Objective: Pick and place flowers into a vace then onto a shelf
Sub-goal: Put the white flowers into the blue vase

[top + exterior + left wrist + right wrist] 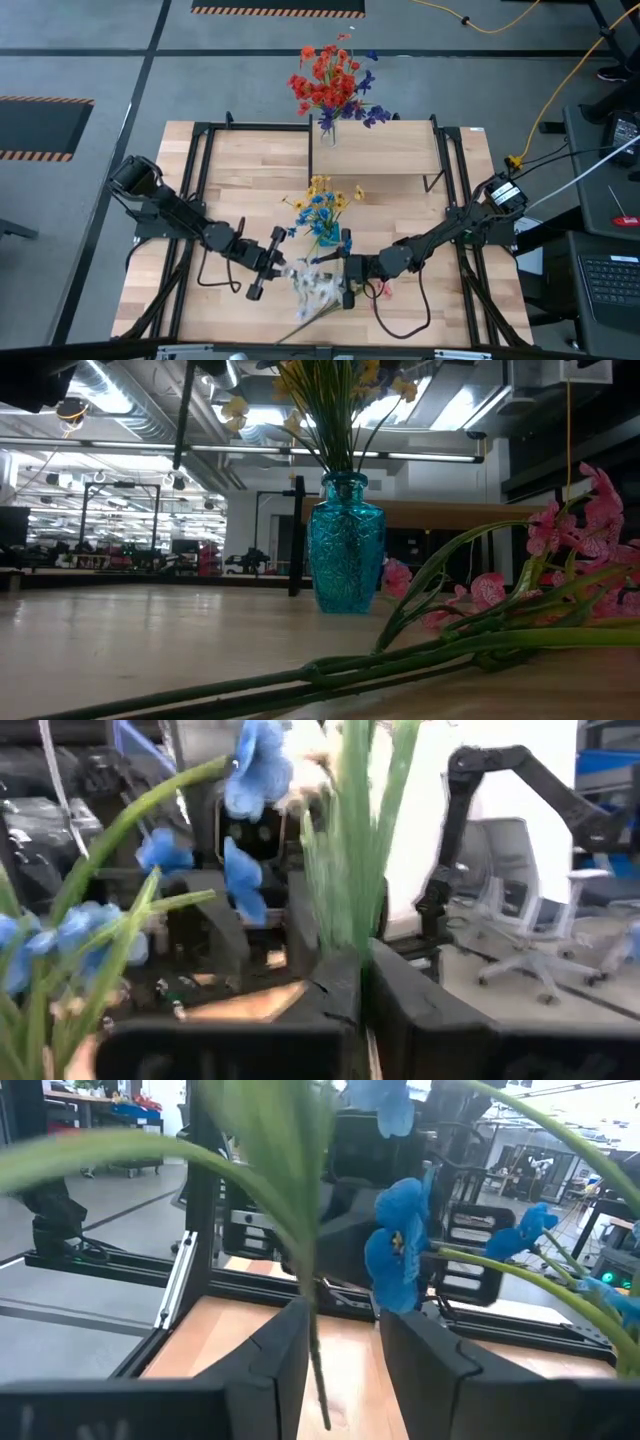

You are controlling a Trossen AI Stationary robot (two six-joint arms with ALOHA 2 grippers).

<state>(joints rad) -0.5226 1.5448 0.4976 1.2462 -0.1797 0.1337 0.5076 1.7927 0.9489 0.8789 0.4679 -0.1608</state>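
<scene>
A white-bloomed flower stem [322, 222] is up in the air at the table's middle, between both grippers. My left gripper [282, 255] [362, 975] comes from the left and is shut on its green stalks. My right gripper [345, 262] [345, 1340] comes from the right and is open. One thin stalk [318, 1365] hangs down between its fingers. Below stands a blue glass vase [345, 545] holding yellow flowers [320, 188]. Pink flowers [315, 288] [560, 560] lie flat on the table near its near edge. The shelf [400, 150] stands at the far side. My left gripper pinches the bundle of green stalks [352, 920] of the white flower stem between its two fingers. The fingers come level from the table's left and lie across the stalks. The stalks stand upright above the fingers, with white blooms [255, 770] higher up, lifted clear of the table.
On the shelf's left end stands a clear vase [328, 128] of red, orange and purple flowers [328, 85]. Black frame rails [195, 200] run along both sides of the table. Bare tabletop [240, 190] lies left of the blue vase.
</scene>
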